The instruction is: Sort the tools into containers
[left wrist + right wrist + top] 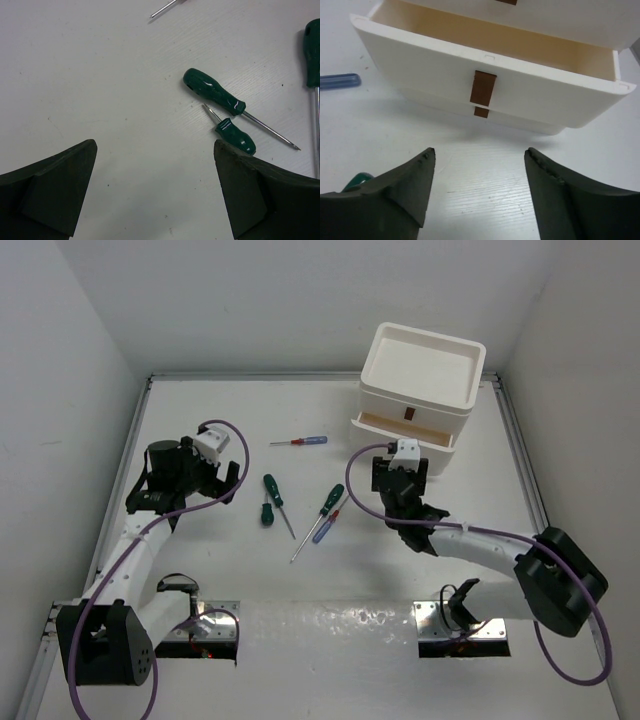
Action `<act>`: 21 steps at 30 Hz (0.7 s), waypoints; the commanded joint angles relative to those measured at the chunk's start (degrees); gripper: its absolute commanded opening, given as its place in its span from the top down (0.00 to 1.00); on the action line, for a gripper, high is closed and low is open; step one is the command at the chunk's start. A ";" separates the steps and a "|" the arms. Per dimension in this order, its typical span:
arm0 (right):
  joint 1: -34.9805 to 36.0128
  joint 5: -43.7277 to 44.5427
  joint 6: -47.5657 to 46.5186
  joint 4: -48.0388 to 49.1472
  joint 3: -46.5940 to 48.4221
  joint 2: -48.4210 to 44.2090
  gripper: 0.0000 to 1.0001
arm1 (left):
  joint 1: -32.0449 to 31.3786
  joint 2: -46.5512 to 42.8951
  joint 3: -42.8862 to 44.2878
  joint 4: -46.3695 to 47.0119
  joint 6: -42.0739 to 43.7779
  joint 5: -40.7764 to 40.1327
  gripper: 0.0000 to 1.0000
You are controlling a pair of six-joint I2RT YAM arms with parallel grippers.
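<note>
Right claw (pixel 479 151) agape before pulled-out drawer (pixel 420 65); brown tab (pixel 483 86) ahead; blue handle (pixel 339 81) left.

The drawer stack (pixel 420 375) stood at the far right of the surface (pixel 200 410), one drawer (pixel 420 62) pulled out toward the right gripper (pixel 479 155), and to its left a stubby screwdriver (pixel 235 135) lay just beside a long screwdriver (pixel 215 92).

No text can be read — no words, numbers or signs. The drawer stack (pixel 410 400) and screwdriver handles (pixel 214 92) (green) are unmarked.

Screwdrivers (pixel 271 490) lie scattered before the white drawers (pixel 415 398), one open.
</note>
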 commanded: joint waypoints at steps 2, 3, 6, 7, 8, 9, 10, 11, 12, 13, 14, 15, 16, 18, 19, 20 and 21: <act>-3.16 -0.02 1.99 -3.84 5.77 1.47 0.27 | -0.34 -1.51 -0.14 1.13 0.18 0.80 0.00; -5.87 -1.51 5.14 -6.38 7.70 2.09 0.27 | -0.34 -1.60 -0.14 1.04 0.18 0.80 0.00; -9.93 -6.17 10.17 -10.35 11.31 4.55 0.29 | -0.34 -1.86 -0.05 0.78 0.27 0.71 0.00; -10.29 -6.44 10.27 -10.27 11.84 5.16 0.30 | -0.34 -1.86 -0.05 0.87 0.18 0.71 0.00; -10.55 -6.44 10.27 -10.18 12.46 6.30 0.34 | -0.34 -1.86 -0.14 0.78 0.18 0.62 0.00; -10.64 -6.88 10.09 -10.44 13.85 7.01 0.35 | -0.34 -1.86 -0.05 0.87 0.18 0.62 0.00; -10.56 -7.14 10.00 -10.97 14.65 7.71 0.36 | -0.34 -1.86 -0.14 0.87 0.18 0.62 0.00; -10.55 -7.32 10.00 -11.58 15.53 9.20 0.37 | -0.34 -1.78 -0.14 0.95 0.18 0.79 0.00; -10.64 -7.15 10.26 -12.81 17.02 9.82 0.36 | -0.34 -1.69 -0.14 0.95 0.18 0.80 0.00; -10.56 -6.89 10.44 -12.91 17.47 10.35 0.37 | -0.34 -1.69 -0.14 0.95 0.18 0.80 0.00; -10.64 -6.53 10.70 -12.82 17.73 10.79 0.37 | -0.34 -1.77 -0.14 0.87 0.18 0.80 0.00; -10.64 -6.18 10.88 -12.82 18.17 11.58 0.39 | -0.34 -1.69 -0.14 0.87 0.18 0.80 0.00; -10.64 -5.74 11.23 -12.99 18.44 11.76 0.39 | -0.34 -1.77 -0.14 0.87 0.27 0.71 0.00; -10.56 -3.73 12.46 -13.61 18.62 12.11 0.39 | -0.34 -1.78 -0.14 0.78 0.18 0.62 0.00; -10.64 -3.11 12.72 -13.52 18.44 12.20 0.39 | -0.34 -1.86 -0.14 0.78 0.27 0.62 0.00; -10.56 -2.58 12.90 -13.35 18.18 12.29 0.39 | -0.34 -1.86 -0.14 0.78 0.27 0.71 0.00; -10.64 -2.05 12.99 -12.56 17.83 12.20 0.40 | -0.34 -1.78 -0.14 0.78 0.36 0.71 0.00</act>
